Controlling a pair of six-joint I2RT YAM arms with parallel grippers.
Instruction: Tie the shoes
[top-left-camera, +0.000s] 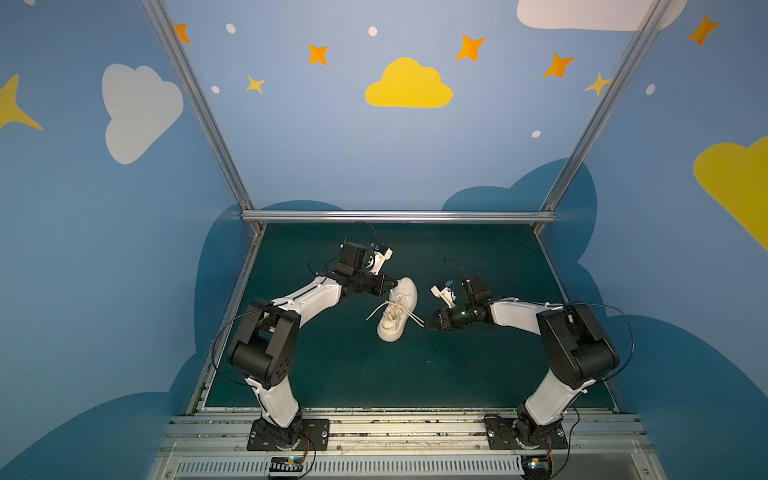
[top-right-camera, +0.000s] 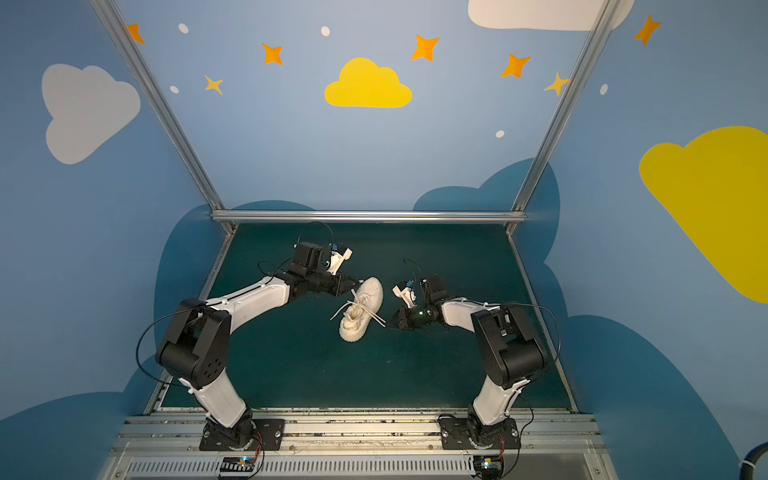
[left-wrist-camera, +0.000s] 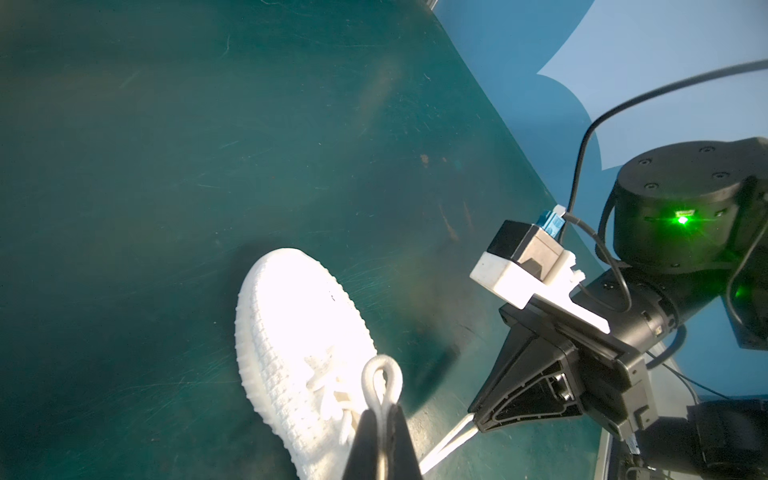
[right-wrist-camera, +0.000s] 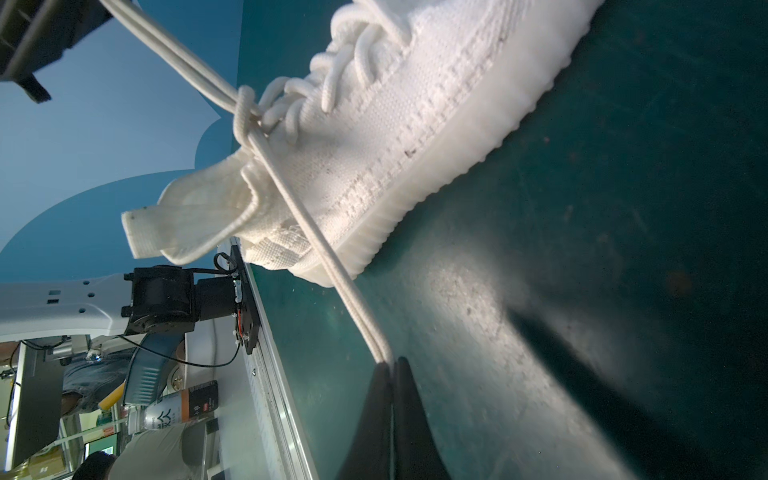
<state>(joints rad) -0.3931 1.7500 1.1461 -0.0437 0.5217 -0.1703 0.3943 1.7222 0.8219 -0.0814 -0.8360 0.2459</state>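
The cream-white shoe (top-left-camera: 397, 309) (top-right-camera: 361, 309) lies on the green mat, toe toward the back wall. A knot (right-wrist-camera: 245, 112) sits at the top of its lacing. My left gripper (top-left-camera: 392, 286) (left-wrist-camera: 381, 409) is by the shoe's left side, shut on a folded lace loop (left-wrist-camera: 382, 374) that pokes out past its tips. At the shoe's right, my right gripper (top-left-camera: 427, 323) (right-wrist-camera: 390, 363) is shut on a doubled lace strand (right-wrist-camera: 316, 237) running taut to the knot. One loose lace end (top-left-camera: 376, 311) trails left of the shoe.
The green mat (top-left-camera: 478, 365) is bounded by an aluminium rail (top-left-camera: 399, 216) at the back, blue walls at both sides and a metal rail (top-left-camera: 399, 428) with both arm bases in front. The two grippers stand close together across the shoe.
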